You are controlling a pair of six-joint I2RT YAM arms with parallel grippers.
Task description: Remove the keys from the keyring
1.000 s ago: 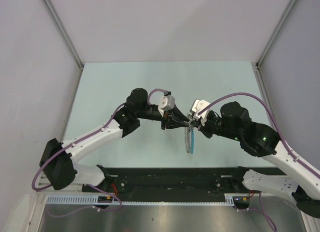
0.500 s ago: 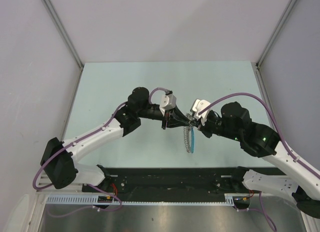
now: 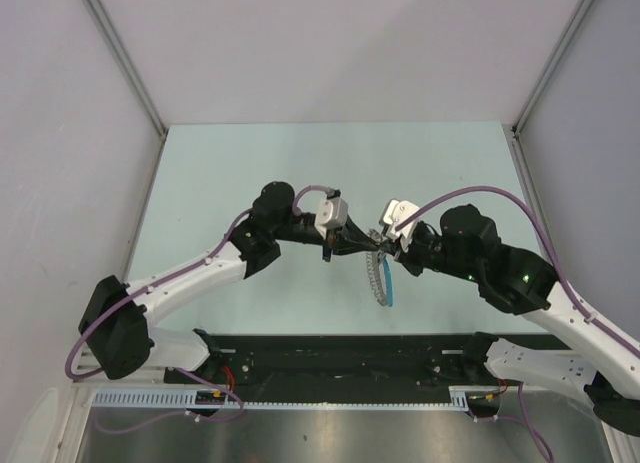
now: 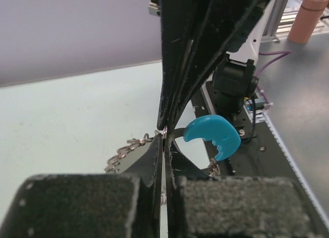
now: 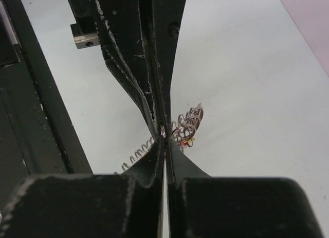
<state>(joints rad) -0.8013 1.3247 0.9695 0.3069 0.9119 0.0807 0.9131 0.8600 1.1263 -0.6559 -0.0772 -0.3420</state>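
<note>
My left gripper and right gripper meet tip to tip above the middle of the pale green table. Both are shut on a thin bit of metal wire, the keyring, also seen in the right wrist view. A bright blue curved strap hangs just right of the tips, and shows in the top view. A string of small metal rings trails down-left, with a bunch of rings beside the tips. I cannot make out separate keys.
A black rail runs along the table's near edge, below the hanging rings. Grey walls close in the table on three sides. The right arm's base and a pink cylinder stand beyond the rail.
The left wrist has rolled slightly while the tips stay together. The hanging rings and blue strap have swung a little to the right.
</note>
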